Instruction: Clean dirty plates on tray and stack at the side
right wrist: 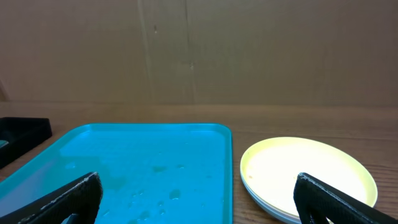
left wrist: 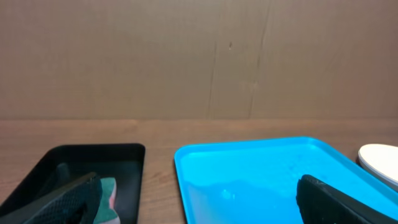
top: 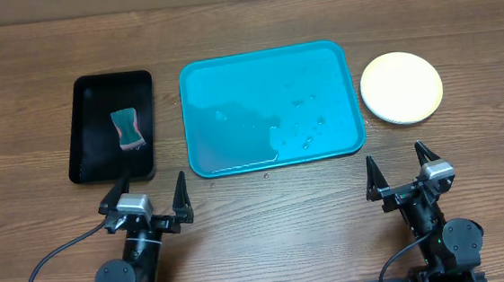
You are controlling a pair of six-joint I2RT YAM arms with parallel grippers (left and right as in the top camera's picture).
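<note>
- Plates (top: 401,88) are sitting in one stack toward the right side of the surface (top: 276,220), just beside the short right rim of the tray (top: 229,80) without touching it.
- That stack is lying beyond the right gripper (top: 395,161) and a little to its right, well apart from the fingertips; in the right wrist view, the right-hand finger (right wrist: 336,202) is overlapping the stack's near edge.
- Right jaws are standing wide and holding nothing.
- Left gripper (top: 152,189) is hovering near the front edge of the surface, between the black tray (top: 86,91) and the turquoise tray; its jaws are also standing wide and holding nothing.
- Counting: one stack of plates, with a yellow-green one on top and paler rims showing beneath it, though how many are lying underneath is hard to tell.
- One turquoise tray, one black tray and one sponge (top: 127,128) are showing.
- Being round, the plates are pointing no particular way; they are lying flat, face up.
- Turquoise tray is lying in the middle of the surface, with its long axis running left to right, parallel to the front edge. It is carrying no plates, only droplets and wet patches.
- Black tray is sitting toward the left side, its long axis running front to back, with the sponge resting inside it.
</note>
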